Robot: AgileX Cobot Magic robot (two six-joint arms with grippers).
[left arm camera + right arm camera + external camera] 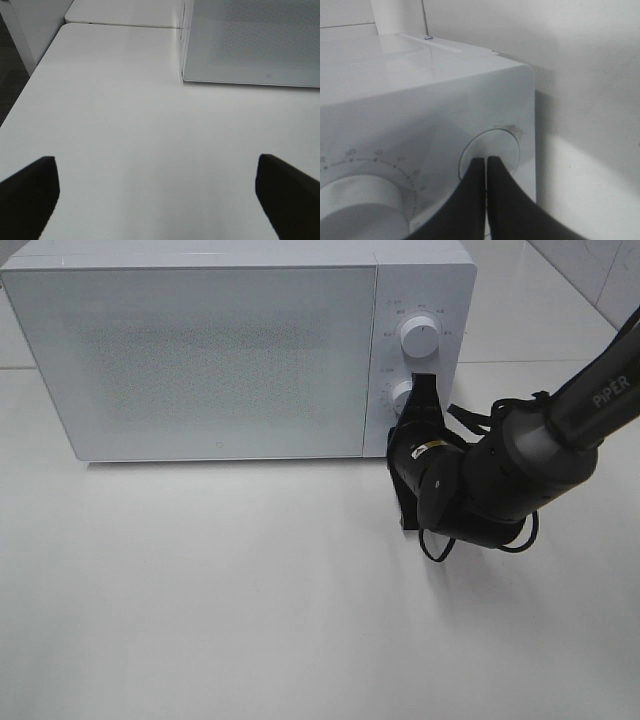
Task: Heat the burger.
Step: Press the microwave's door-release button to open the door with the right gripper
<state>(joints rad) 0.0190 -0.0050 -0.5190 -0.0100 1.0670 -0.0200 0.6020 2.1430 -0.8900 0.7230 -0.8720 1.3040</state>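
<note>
The burger is out of view. The white microwave [215, 350] stands at the back of the table with its door closed. My right gripper [424, 382] is shut and empty, its tips at the control panel beside the lower knob [402, 397], below the upper knob [420, 337]. In the right wrist view the closed gripper [486, 161] touches a round control [495, 147], with a ticked dial [362, 200] beside it. My left gripper [157, 195] hangs open over bare table, nothing between its fingers [30, 195]; it does not show in the exterior view.
The white table [250, 610] spreads in front of the microwave. The right arm [520, 465] reaches in from the right edge with a loose cable under it. In the left wrist view the microwave's front corner [182, 75] and the table's edge [30, 85] show.
</note>
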